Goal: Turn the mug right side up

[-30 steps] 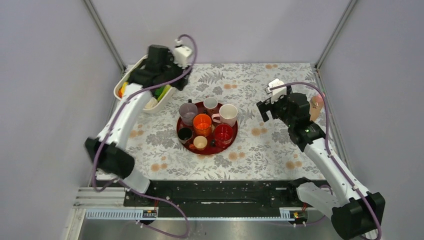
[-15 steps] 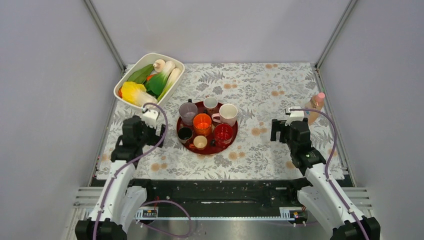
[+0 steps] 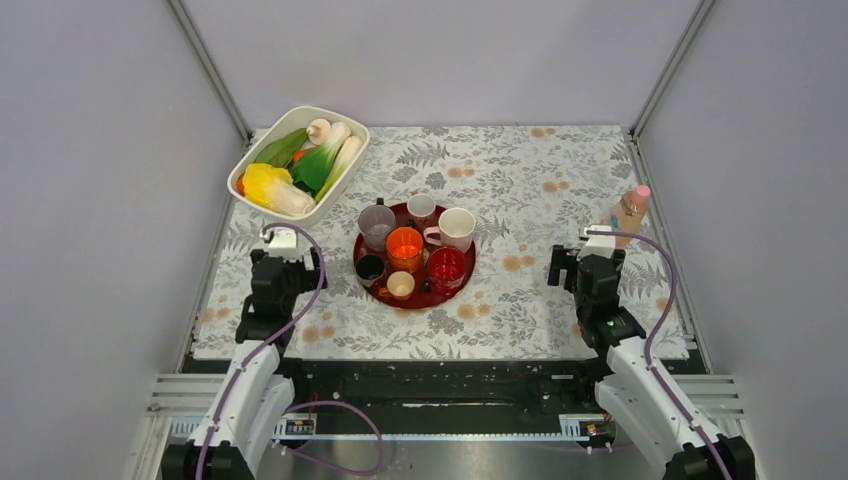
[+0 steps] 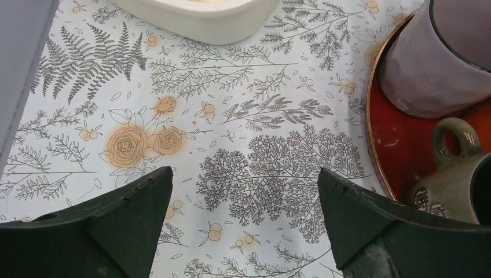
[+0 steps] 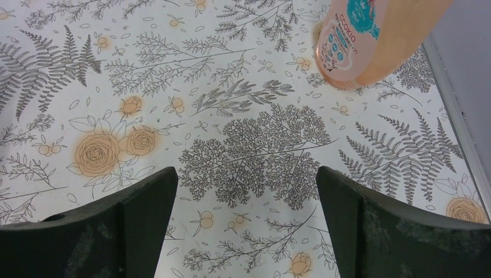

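Several mugs and glasses stand on a round red tray [image 3: 362, 250] in the middle of the table: a lilac mug [image 3: 377, 225], a white mug with a pink handle [image 3: 457, 228], a small dark mug [image 3: 369, 268], an orange glass [image 3: 404, 245], a red glass [image 3: 446, 268] and two small cups. From above every one shows an open mouth. My left gripper [image 3: 284, 258] is open and empty, low over the cloth left of the tray. My right gripper [image 3: 585, 262] is open and empty, right of the tray. The left wrist view shows the lilac mug [image 4: 440, 63] and the dark mug [image 4: 457, 174].
A white basket [image 3: 243, 166] of vegetables stands at the back left; its wall shows in the left wrist view [image 4: 202, 17]. A peach bottle [image 3: 630, 210] stands near the right edge, just ahead of my right gripper [image 5: 246, 191] in the right wrist view [image 5: 370, 40].
Both arms have drawn back from their extended poses and come down low. The left left the basket and sits beside the tray; the right came nearer. The mugs have not moved.
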Controlling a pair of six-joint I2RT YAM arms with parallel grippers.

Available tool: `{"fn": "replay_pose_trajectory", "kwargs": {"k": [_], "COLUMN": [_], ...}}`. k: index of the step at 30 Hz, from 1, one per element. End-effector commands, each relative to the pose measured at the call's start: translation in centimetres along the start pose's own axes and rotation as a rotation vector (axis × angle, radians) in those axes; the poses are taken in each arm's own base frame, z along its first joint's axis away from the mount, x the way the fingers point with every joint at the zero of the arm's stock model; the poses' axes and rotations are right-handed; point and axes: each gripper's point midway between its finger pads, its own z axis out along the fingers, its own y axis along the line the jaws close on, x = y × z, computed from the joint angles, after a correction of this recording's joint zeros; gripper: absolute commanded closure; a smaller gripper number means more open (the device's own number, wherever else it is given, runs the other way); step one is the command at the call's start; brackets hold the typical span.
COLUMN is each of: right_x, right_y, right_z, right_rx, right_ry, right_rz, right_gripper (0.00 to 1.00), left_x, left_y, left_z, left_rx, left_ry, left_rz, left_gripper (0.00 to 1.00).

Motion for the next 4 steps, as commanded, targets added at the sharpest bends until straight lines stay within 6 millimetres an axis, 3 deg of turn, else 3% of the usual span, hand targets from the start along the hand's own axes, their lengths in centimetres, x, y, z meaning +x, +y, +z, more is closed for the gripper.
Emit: {"fn": "replay_pose_trajectory", "kwargs": {"k": [1,4], "right_x": [-1.59,-1.59], "right_y": [-0.14,0.05], "right_z": [0.41,0.54], "right_rx": [0.022,0.013], "right_ry": [-0.074,-0.073], "right_rz": [0.054,0.053], "right_gripper": [0.01,0.0], "left_x": [-1.88,-1.82], "left_y": [0.52,0.26], "left_z": [0.2,0.22], "left_rx": [-0.04,-0.029], "left_ry": [-0.074,-0.074], "left_rz": [-0.078,-0.091], "left_gripper": [0.01,0.01]}}
